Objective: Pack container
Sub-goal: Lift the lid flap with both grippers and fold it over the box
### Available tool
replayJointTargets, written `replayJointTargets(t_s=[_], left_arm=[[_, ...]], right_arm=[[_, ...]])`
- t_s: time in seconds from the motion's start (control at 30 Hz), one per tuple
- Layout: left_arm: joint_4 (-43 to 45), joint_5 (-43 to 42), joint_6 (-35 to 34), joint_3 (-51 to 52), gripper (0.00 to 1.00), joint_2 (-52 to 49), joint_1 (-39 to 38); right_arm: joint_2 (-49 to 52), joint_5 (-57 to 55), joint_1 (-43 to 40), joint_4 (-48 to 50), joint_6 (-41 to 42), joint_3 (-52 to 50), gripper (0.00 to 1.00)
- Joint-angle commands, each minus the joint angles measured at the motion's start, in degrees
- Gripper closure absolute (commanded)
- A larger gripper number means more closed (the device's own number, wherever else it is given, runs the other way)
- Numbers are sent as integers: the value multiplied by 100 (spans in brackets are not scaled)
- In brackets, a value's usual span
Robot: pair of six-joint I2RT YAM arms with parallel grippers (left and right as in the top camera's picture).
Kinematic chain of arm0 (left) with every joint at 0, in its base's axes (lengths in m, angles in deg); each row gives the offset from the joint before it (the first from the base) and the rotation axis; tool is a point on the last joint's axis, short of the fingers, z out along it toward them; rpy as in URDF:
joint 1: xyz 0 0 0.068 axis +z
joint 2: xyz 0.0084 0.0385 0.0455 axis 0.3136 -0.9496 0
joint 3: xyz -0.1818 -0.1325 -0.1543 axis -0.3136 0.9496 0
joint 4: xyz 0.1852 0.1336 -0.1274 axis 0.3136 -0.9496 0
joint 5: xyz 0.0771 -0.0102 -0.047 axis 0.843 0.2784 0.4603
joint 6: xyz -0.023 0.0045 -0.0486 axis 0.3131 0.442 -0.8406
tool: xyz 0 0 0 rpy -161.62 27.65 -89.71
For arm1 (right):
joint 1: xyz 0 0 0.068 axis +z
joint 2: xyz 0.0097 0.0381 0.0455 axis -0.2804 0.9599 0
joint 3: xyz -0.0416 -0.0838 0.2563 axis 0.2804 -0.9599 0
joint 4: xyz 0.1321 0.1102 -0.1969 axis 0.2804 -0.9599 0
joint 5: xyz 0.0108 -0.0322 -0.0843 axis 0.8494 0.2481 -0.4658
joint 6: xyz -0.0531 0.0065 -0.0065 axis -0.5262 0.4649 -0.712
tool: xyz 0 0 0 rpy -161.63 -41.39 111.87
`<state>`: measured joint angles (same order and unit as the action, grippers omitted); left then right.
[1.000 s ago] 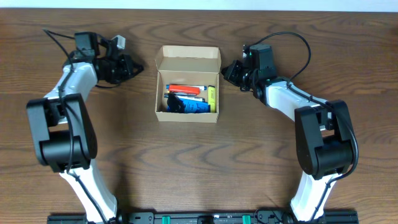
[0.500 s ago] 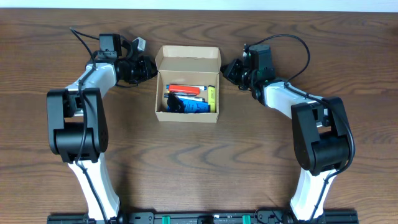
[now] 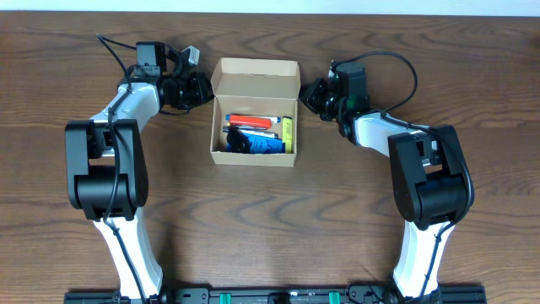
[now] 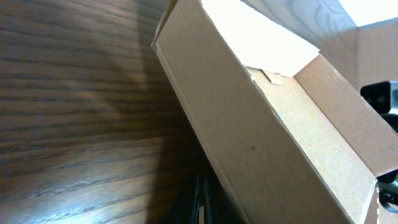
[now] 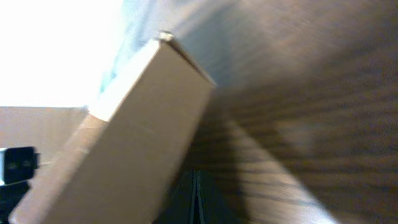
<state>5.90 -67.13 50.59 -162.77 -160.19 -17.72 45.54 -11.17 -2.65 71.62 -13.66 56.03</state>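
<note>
The container (image 3: 254, 155) is a small tan cardboard box in the middle of the table, with its flap lid (image 3: 256, 80) standing open at the far side. Inside lie several items, among them red, blue and yellow ones. My left gripper (image 3: 205, 88) is shut and empty, just left of the lid. In the left wrist view its fingertips (image 4: 200, 202) sit low beside the box wall (image 4: 261, 143). My right gripper (image 3: 306, 94) is shut and empty, just right of the lid. Its fingertips (image 5: 196, 199) sit beside the box side (image 5: 130, 143).
The brown wooden table (image 3: 270, 228) spreads all round the box. Both arm bases stand at the near edge. Black cables loop above each wrist.
My left arm has swung right, from a little left of the box to the box lid's left edge. My right gripper has edged slightly closer to the lid.
</note>
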Motion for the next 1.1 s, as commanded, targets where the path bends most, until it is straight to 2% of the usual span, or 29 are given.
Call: replayJointTargets(t_s=[0.0,0.5,0.83,0.97,1.07], left_arm=[[79,-350,-57,-155,94,-76,-26],[81,-807,352,-249,95,278,114],[20,-1172,704,-249,95,1040,243],[-225,-1169,975,-249,94,1425,243],[-802,-1113,1447,-249,94,1674,243]], right_arm=[[39,205,-44,146,61,0,99],[20,1582,-50,1366,-850,0,98],[-52,2640,-125,2304,-914,0,99],[-118,2990,-157,2393,-914,0,99],[-197,3353,-160,2380,-914,0,98]])
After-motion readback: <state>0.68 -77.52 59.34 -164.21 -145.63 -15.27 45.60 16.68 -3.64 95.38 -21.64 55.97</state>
